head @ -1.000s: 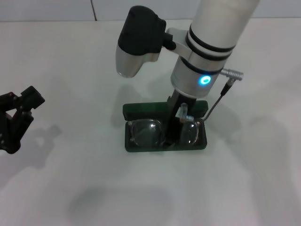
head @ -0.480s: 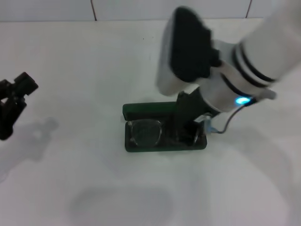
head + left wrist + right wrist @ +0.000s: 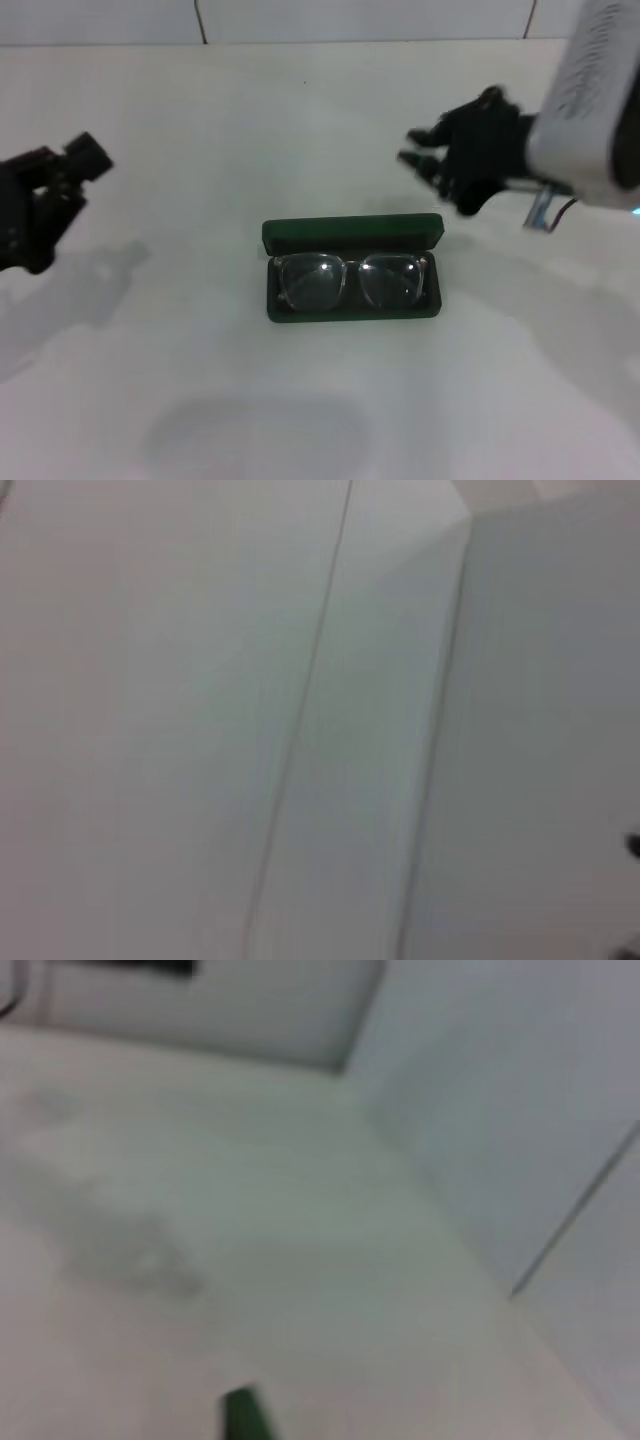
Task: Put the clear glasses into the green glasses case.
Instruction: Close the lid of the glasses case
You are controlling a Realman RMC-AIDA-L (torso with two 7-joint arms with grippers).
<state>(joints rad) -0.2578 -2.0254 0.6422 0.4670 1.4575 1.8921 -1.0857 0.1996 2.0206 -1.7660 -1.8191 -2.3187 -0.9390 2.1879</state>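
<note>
The green glasses case (image 3: pixel 350 234) lies open in the middle of the white table, its lid standing up at the far side. The clear glasses (image 3: pixel 350 281) rest inside its tray, lenses facing up, arms hidden beneath. My right gripper (image 3: pixel 425 160) hangs in the air above and to the right of the case, nearly shut, with nothing between its fingers. My left gripper (image 3: pixel 70 185) is far off at the left edge, nearly shut and empty. In the right wrist view only a green corner of the case (image 3: pixel 245 1415) shows.
The white table (image 3: pixel 300 400) stretches around the case on all sides. A white wall with a dark seam (image 3: pixel 198 20) closes the far edge. The left wrist view shows only pale wall panels (image 3: pixel 200 730).
My right gripper has moved away from the glasses, lifted out of the case and swung up to the right. The glasses stay in the tray. My left gripper shifted slightly.
</note>
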